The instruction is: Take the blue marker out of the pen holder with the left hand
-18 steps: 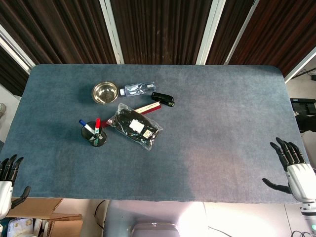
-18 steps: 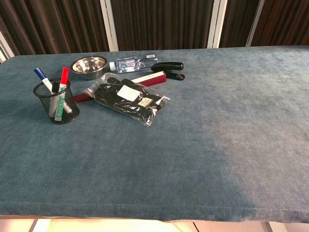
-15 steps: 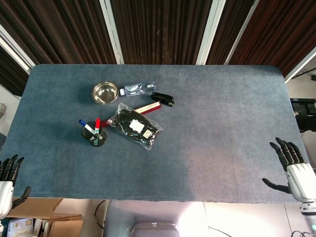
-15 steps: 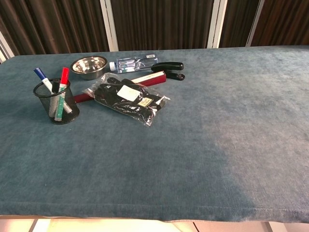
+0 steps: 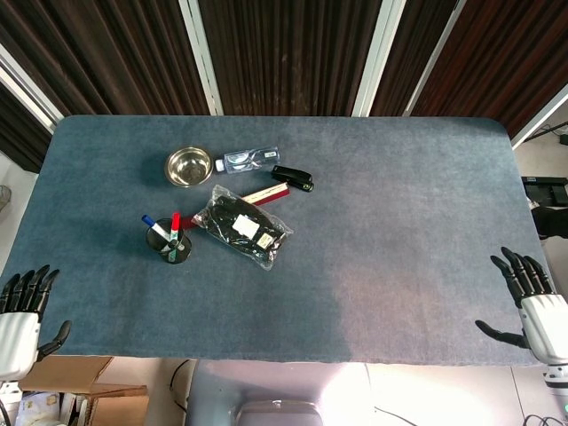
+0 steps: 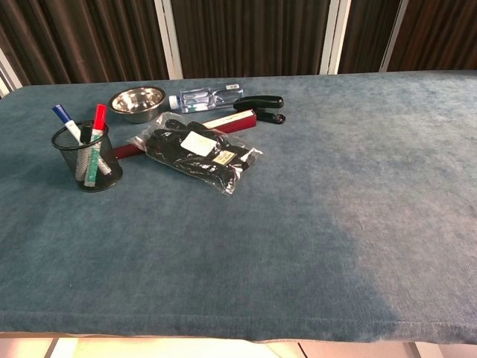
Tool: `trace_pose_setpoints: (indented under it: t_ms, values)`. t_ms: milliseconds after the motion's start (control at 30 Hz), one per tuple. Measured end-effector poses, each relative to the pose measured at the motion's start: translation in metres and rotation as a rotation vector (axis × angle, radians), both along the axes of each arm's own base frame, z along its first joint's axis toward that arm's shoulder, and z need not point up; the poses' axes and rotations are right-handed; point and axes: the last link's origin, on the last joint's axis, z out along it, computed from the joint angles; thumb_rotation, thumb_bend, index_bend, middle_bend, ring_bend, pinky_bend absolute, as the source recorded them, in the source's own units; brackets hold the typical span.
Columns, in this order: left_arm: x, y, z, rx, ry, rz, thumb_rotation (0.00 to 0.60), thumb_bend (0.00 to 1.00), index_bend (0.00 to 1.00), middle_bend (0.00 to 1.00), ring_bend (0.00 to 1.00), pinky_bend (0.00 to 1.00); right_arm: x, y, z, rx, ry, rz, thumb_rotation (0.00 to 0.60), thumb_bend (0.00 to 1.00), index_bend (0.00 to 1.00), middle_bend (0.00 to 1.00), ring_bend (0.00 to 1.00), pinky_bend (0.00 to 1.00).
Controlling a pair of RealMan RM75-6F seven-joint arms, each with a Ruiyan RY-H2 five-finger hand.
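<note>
The left hand [image 5: 19,315] sits at the lower left corner of the head view, its dark fingers over the near left corner of the table [image 5: 382,222], spread and holding nothing. The right hand [image 5: 531,302] is at the lower right corner of the same view, fingers over the table's near right corner, likewise fanned apart and empty. Neither hand shows in the chest view. The blue marker [image 6: 67,123] stands tilted in the black mesh pen holder [image 6: 88,165] at the left of the chest view, its blue cap leaning up and to the left; a red marker [image 6: 97,123] stands beside it in the same holder. Just right of the holder lies a clear bag of black items [image 6: 200,158], resting over a long dark red box [image 6: 223,121]. Toward the upper left of the frame are a metal bowl [image 6: 138,102], a clear water bottle [image 6: 205,97] lying on its side beside it, and a black stapler [image 6: 261,105] just right of the bottle.
</note>
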Motion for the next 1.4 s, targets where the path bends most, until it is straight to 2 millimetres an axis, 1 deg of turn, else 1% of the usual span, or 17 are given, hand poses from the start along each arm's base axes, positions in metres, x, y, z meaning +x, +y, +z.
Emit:
trace_pose_setpoints:
  t_ms: [67, 167, 233, 300, 500, 700, 800, 933, 1067, 1233, 1400]
  values:
    - [0.004, 0.006, -0.002, -0.013, 0.002, -0.016, 0.600, 0.32, 0.03, 0.11, 0.10, 0.04, 0.001, 0.000, -0.001, 0.005, 0.002, 0.007, 0.600, 0.15, 0.00, 0.02, 0.00, 0.00]
    - [0.017, 0.028, -0.008, -0.047, 0.006, -0.068, 0.600, 0.36, 0.11, 0.18, 0.15, 0.08, 0.003, -0.001, 0.002, -0.003, 0.004, 0.025, 0.600, 0.15, 0.00, 0.02, 0.00, 0.00]
    - [0.029, 0.052, -0.012, -0.070, 0.015, -0.104, 0.600, 0.37, 0.15, 0.21, 0.17, 0.10, 0.006, -0.001, 0.003, -0.002, 0.007, 0.039, 0.600, 0.15, 0.00, 0.02, 0.00, 0.00]
    - [0.039, 0.077, -0.015, -0.095, 0.025, -0.113, 0.600, 0.38, 0.16, 0.21, 0.18, 0.11, 0.007, 0.000, 0.002, 0.004, 0.009, 0.043, 0.600, 0.15, 0.00, 0.02, 0.00, 0.00]
    - [0.055, 0.143, -0.024, -0.145, 0.002, -0.042, 0.600, 0.39, 0.22, 0.23, 0.21, 0.14, 0.008, 0.000, -0.001, 0.014, 0.010, 0.042, 0.600, 0.15, 0.00, 0.02, 0.00, 0.00]
    - [0.070, 0.200, -0.041, -0.195, -0.042, 0.045, 0.600, 0.38, 0.24, 0.25, 0.24, 0.17, 0.009, -0.002, -0.001, 0.021, 0.014, 0.043, 0.600, 0.15, 0.00, 0.02, 0.00, 0.00]
    - [0.074, 0.220, -0.050, -0.196, -0.016, 0.072, 0.600, 0.37, 0.27, 0.27, 0.27, 0.17, 0.009, -0.002, -0.001, 0.022, 0.017, 0.039, 0.600, 0.15, 0.00, 0.02, 0.00, 0.00]
    - [0.082, 0.233, -0.063, -0.211, -0.013, 0.100, 0.600, 0.36, 0.30, 0.30, 0.29, 0.18, 0.007, -0.002, -0.002, 0.024, 0.018, 0.028, 0.600, 0.15, 0.00, 0.02, 0.00, 0.00]
    - [0.087, 0.239, -0.074, -0.230, -0.010, 0.110, 0.600, 0.36, 0.34, 0.35, 0.33, 0.19, 0.005, -0.002, -0.003, 0.028, 0.017, 0.025, 0.600, 0.15, 0.00, 0.02, 0.00, 0.00]
    - [0.087, 0.238, -0.076, -0.215, 0.007, 0.110, 0.600, 0.36, 0.38, 0.40, 0.36, 0.21, 0.005, -0.003, -0.004, 0.032, 0.016, 0.024, 0.600, 0.15, 0.00, 0.02, 0.00, 0.00]
    - [0.083, 0.237, -0.075, -0.205, 0.009, 0.124, 0.600, 0.36, 0.40, 0.46, 0.41, 0.22, 0.005, -0.003, -0.005, 0.035, 0.016, 0.023, 0.600, 0.15, 0.00, 0.02, 0.00, 0.00]
